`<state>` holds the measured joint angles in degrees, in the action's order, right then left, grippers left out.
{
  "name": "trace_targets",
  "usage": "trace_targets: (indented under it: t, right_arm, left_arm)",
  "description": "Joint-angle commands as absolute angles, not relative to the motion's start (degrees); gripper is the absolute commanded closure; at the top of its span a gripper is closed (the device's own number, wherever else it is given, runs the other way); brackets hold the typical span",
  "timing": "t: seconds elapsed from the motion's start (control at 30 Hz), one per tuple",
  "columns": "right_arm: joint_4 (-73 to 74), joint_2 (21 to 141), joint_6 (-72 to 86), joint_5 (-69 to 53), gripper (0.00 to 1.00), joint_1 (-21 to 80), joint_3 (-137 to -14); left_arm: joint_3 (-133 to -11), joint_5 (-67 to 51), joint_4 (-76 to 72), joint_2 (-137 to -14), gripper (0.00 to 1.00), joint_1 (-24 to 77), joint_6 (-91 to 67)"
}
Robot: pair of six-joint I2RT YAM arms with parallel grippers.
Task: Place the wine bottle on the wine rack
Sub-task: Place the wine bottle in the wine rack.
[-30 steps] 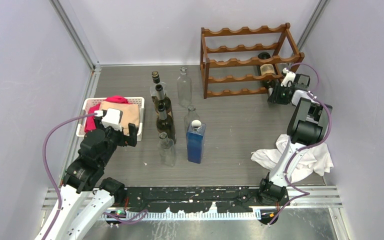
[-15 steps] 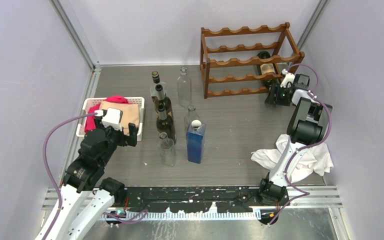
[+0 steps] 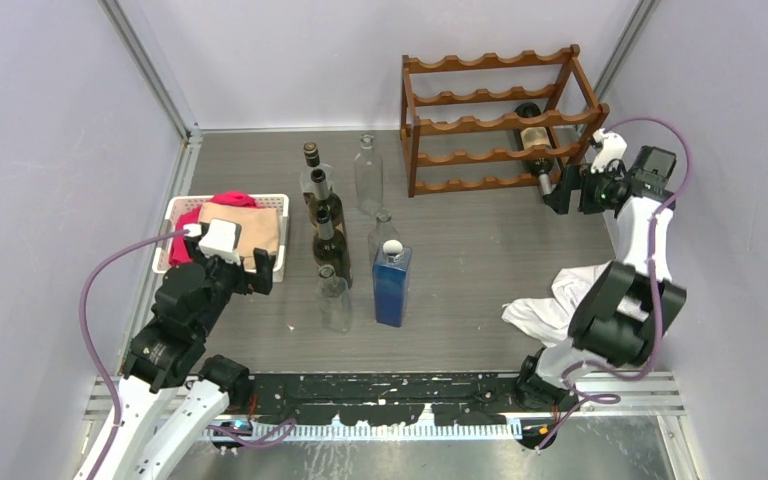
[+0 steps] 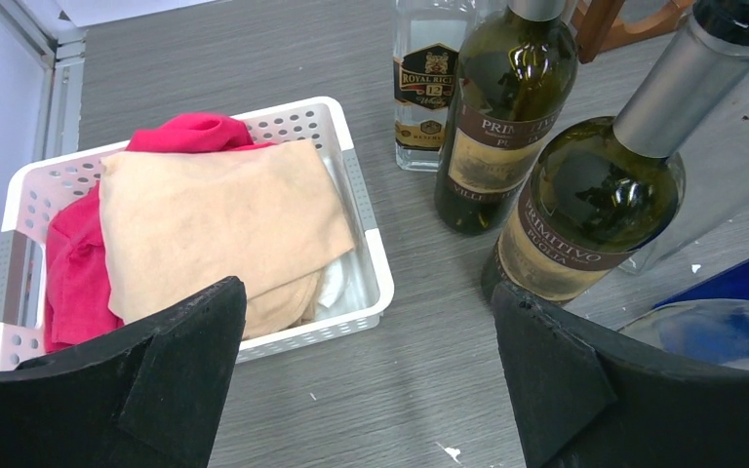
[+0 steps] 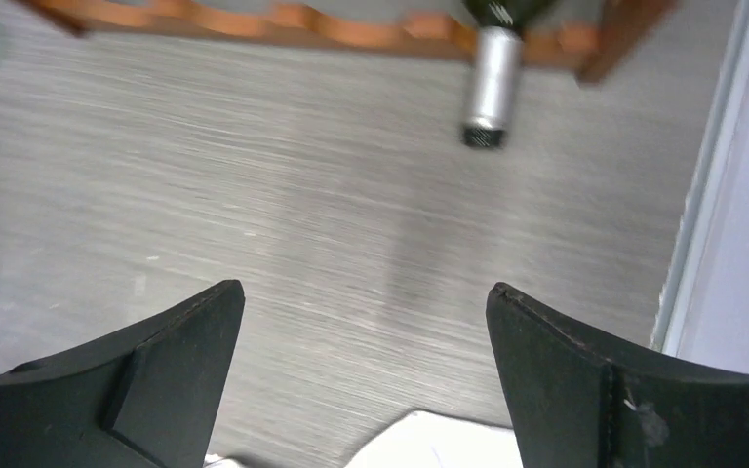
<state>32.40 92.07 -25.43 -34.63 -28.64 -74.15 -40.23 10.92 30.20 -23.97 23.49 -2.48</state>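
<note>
**Right end effector (image 3: 558, 192) open and clear of the bottle in the rack**

The right end effector has its two black fingers wide apart with nothing between them. In the wrist view it looks down on bare bench, just in front of the bottle's cap.

The dark green glass wine bottle with a silver cap (image 3: 535, 137) lies on its side at the right end of the bottom tier of the reddish-brown wooden wine rack with wavy rails (image 3: 490, 62). Its neck sticks out over the front rail. The scallops cradle the round body, so it probably cannot roll, and the task looks done for this bottle.

Farther away, a group of upright glass bottles (image 3: 325, 235) and a blue rectangular bottle (image 3: 392, 285) stand mid-bench, perhaps waiting for their turn. The left end effector (image 3: 260, 272) hovers with fingers apart beside the white plastic basket of red and beige cloths (image 4: 371, 263).

One second ago the right fingers were closed at the bottle's neck. Now they are spread and have drawn back a little, and the arm's elbow has swung down toward the near side. The left arm has hardly changed.
</note>
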Motion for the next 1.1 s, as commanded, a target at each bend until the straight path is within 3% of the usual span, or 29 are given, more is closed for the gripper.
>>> trace_targets:
  t: [0.0, 0.07, 0.17, 0.4, 0.5, 0.83, 0.97, 1.07]
  right_arm:
    - [30.0, 81.9, -27.5, -53.4, 0.0, -27.7, -71.3]
    - [24.8, 82.2, -19.7, -61.0, 0.0, -27.5, -71.7]
    - [17.4, 86.6, 3.1, -61.8, 0.01, -24.4, -77.0]
    - [-12.9, 88.0, 47.8, -34.6, 0.04, -19.1, -69.2]
    - [-16.6, 90.3, 62.3, -23.4, 0.0, -17.8, -69.0]
    - [-16.4, 102.8, 77.7, -15.1, 0.07, -13.8, -76.4]
    - [-19.3, 105.4, 79.2, -14.1, 0.16, -12.4, -77.6]
    - [-21.4, 106.2, 80.9, -13.8, 0.33, -12.1, -78.0]
  left_arm:
    - [-40.5, 9.6, 26.7, -23.0, 0.05, 23.0, -2.5]
    - [-40.4, 9.3, 26.7, -22.7, 0.05, 23.0, -2.7]
    - [-40.3, 9.3, 26.7, -22.1, 0.05, 23.0, -2.8]
    - [-40.3, 9.3, 26.8, -21.5, 0.04, 23.0, -2.8]
    - [-40.3, 9.3, 26.7, -21.6, 0.04, 23.0, -2.8]
    - [-40.3, 9.8, 26.9, -22.6, 0.04, 23.0, -2.6]
    - [-40.3, 10.0, 26.9, -23.0, 0.04, 23.0, -2.6]
    - [-40.3, 10.1, 26.9, -23.2, 0.04, 22.9, -2.5]
